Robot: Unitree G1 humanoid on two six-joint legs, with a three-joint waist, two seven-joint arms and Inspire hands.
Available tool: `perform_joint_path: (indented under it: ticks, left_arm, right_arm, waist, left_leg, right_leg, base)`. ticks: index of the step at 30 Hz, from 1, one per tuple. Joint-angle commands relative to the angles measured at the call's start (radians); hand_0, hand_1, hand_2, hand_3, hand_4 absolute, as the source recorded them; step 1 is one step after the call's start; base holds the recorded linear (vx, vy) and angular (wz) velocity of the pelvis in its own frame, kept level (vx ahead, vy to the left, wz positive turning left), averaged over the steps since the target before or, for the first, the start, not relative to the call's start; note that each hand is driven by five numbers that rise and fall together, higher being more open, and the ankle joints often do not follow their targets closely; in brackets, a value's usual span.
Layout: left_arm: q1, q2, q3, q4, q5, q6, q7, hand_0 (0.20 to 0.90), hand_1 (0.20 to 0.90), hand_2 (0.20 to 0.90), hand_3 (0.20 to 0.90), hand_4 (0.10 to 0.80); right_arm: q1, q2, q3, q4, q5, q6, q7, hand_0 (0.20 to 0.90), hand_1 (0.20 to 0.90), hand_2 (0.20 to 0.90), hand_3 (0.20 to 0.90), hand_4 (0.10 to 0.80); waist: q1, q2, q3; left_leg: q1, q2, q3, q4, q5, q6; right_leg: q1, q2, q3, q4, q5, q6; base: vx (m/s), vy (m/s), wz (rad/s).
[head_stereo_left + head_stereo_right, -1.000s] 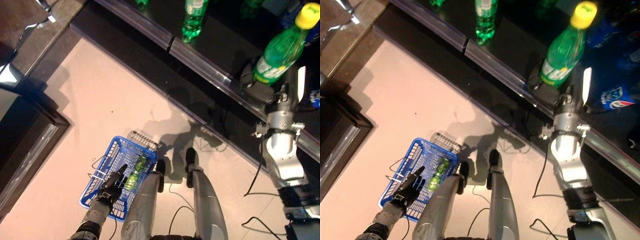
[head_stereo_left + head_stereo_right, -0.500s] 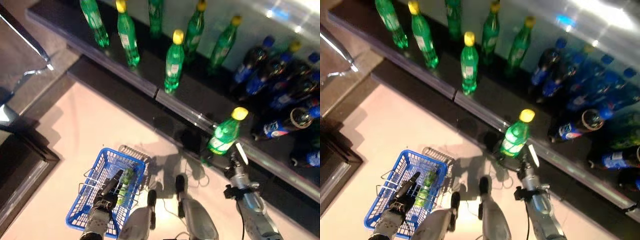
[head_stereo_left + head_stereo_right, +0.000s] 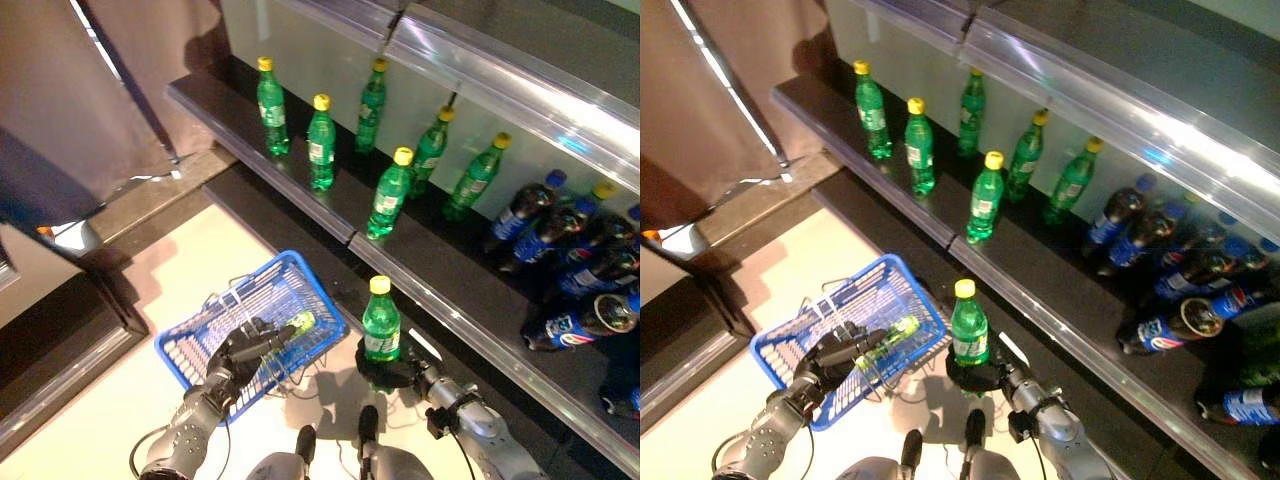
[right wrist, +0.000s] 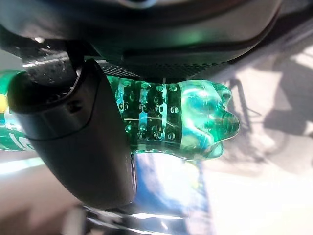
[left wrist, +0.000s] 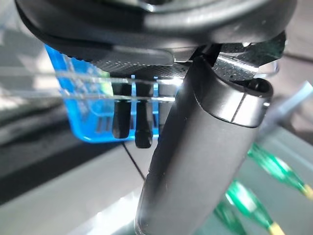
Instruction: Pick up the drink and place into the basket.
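Note:
My right hand (image 3: pixel 397 375) is shut on a green bottle with a yellow cap (image 3: pixel 381 326) and holds it upright by its base, just right of the blue basket (image 3: pixel 322 297). The right wrist view shows the bottle's ribbed base (image 4: pixel 182 122) in the grip. My left hand (image 3: pixel 238 358) is shut on the blue basket's thin wire handles and holds it raised in front. The blue basket also shows in the left wrist view (image 5: pixel 93 125). A green drink (image 3: pixel 298 323) lies inside it.
A low dark shelf (image 3: pixel 455 305) runs behind, with upright green bottles (image 3: pixel 390 192) and dark blue-labelled bottles (image 3: pixel 560 245). A brown curtain (image 3: pixel 100 90) hangs at the left, above a dark floor ledge (image 3: pixel 60 350).
The camera has tilted up, so more of the shelf shows. The blue basket has come up in front, and the right hand's bottle now stands close beside its right edge.

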State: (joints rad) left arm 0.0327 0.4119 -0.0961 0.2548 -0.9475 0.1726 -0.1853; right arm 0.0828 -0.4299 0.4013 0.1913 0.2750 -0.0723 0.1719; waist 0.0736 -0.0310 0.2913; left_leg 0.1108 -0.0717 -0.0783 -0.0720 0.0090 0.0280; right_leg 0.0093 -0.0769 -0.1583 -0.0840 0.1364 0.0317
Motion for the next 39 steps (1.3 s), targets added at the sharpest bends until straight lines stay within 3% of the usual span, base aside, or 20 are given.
perform_joint_path:
  ticks: [1, 5, 10, 14, 17, 22, 27, 32, 39]
  left_arm:
    - [-0.117, 0.067, -0.003, -0.203, -0.059, -0.036, -0.161, 0.300, 0.300, 0.300, 0.200, 0.100]
    - [-0.168, 0.107, -0.058, -0.305, -0.091, 0.064, -0.182, 0.300, 0.300, 0.300, 0.200, 0.100]
    - [-0.219, 0.118, -0.128, -0.368, -0.109, 0.114, -0.210, 0.300, 0.300, 0.300, 0.200, 0.100]
    - [-0.266, 0.099, -0.187, -0.417, -0.135, 0.144, -0.250, 0.300, 0.300, 0.300, 0.200, 0.100]
    - [-0.296, 0.078, -0.227, -0.473, -0.133, 0.170, -0.269, 0.300, 0.300, 0.300, 0.200, 0.100]
    - [-0.330, 0.064, -0.296, -0.537, -0.099, 0.192, -0.302, 0.300, 0.300, 0.300, 0.200, 0.100]
    - [-0.367, 0.038, -0.362, -0.551, -0.067, 0.204, -0.338, 0.300, 0.300, 0.300, 0.200, 0.100]
    - [-0.396, 0.000, -0.418, -0.564, -0.049, 0.208, -0.321, 0.300, 0.300, 0.300, 0.200, 0.100]
    - [-0.400, -0.054, -0.480, -0.561, -0.045, 0.226, -0.351, 0.300, 0.300, 0.300, 0.200, 0.100]
  right_arm:
    - [-0.071, -0.016, 0.056, -0.049, 0.033, -0.092, 0.032, 0.300, 0.300, 0.300, 0.200, 0.100]
    - [-0.124, 0.010, 0.127, 0.017, 0.060, -0.089, 0.001, 0.300, 0.300, 0.300, 0.200, 0.100]
    - [-0.192, 0.045, 0.193, 0.087, 0.137, -0.088, -0.014, 0.300, 0.300, 0.300, 0.200, 0.100]
    - [-0.255, 0.091, 0.255, 0.190, 0.142, -0.019, -0.009, 0.300, 0.300, 0.300, 0.200, 0.100]
    - [-0.324, 0.117, 0.290, 0.297, 0.061, 0.071, -0.034, 0.300, 0.300, 0.300, 0.200, 0.100]
    - [-0.442, 0.151, 0.319, 0.433, -0.014, 0.147, -0.056, 0.300, 0.300, 0.300, 0.200, 0.100]
    - [-0.580, 0.175, 0.370, 0.559, -0.159, 0.242, -0.006, 0.300, 0.300, 0.300, 0.200, 0.100]
    - [-0.664, 0.189, 0.430, 0.669, -0.383, 0.271, 0.007, 0.300, 0.300, 0.300, 0.200, 0.100]
    - [-0.692, 0.231, 0.442, 0.758, -0.482, 0.260, -0.033, 0.300, 0.300, 0.300, 0.200, 0.100]
  waist:
    - [0.043, 0.048, -0.196]
    - [0.087, 0.056, -0.226]
    - [0.131, 0.058, -0.249]
    - [0.168, 0.056, -0.266]
    - [0.196, 0.049, -0.276]
    - [0.236, 0.038, -0.284]
    - [0.267, 0.026, -0.289]
    - [0.285, 0.018, -0.296]
    - [0.293, 0.014, -0.291]
  left_leg:
    - [-0.036, -0.009, 0.059, 0.015, -0.017, -0.046]
    - [-0.025, -0.010, 0.034, -0.010, -0.007, -0.052]
    - [-0.024, -0.011, 0.012, -0.015, -0.005, -0.057]
    - [-0.025, -0.018, -0.007, -0.015, -0.006, -0.057]
    - [-0.022, -0.022, -0.021, -0.015, -0.008, -0.056]
    - [-0.017, -0.025, -0.038, -0.015, -0.007, -0.053]
    - [-0.009, -0.029, -0.048, -0.015, -0.010, -0.050]
    - [-0.006, -0.031, -0.049, -0.008, -0.018, -0.041]
    - [-0.007, -0.037, -0.049, 0.001, -0.028, -0.031]
  right_leg:
    - [0.073, -0.003, -0.044, 0.007, -0.101, 0.070]
    - [0.096, -0.015, -0.089, -0.001, -0.105, 0.077]
    - [0.111, -0.027, -0.123, -0.003, -0.107, 0.081]
    - [0.120, -0.039, -0.148, -0.002, -0.106, 0.086]
    - [0.130, -0.046, -0.167, -0.003, -0.106, 0.087]
    - [0.145, -0.051, -0.192, -0.003, -0.104, 0.087]
    - [0.157, -0.058, -0.206, 0.001, -0.101, 0.089]
    - [0.164, -0.066, -0.216, 0.009, -0.104, 0.092]
    - [0.162, -0.075, -0.221, 0.014, -0.102, 0.098]
  base:
    - [0.010, 0.002, 0.34]
    - [0.011, 0.005, 0.39]
    - [0.015, 0.009, 0.40]
    - [0.022, 0.019, 0.29]
    - [0.038, 0.003, 0.27]
    - [0.049, 0.002, 0.20]
    - [0.059, 0.015, 0.15]
    - [0.059, 0.023, 0.00]
    - [0.041, 0.016, 0.10]
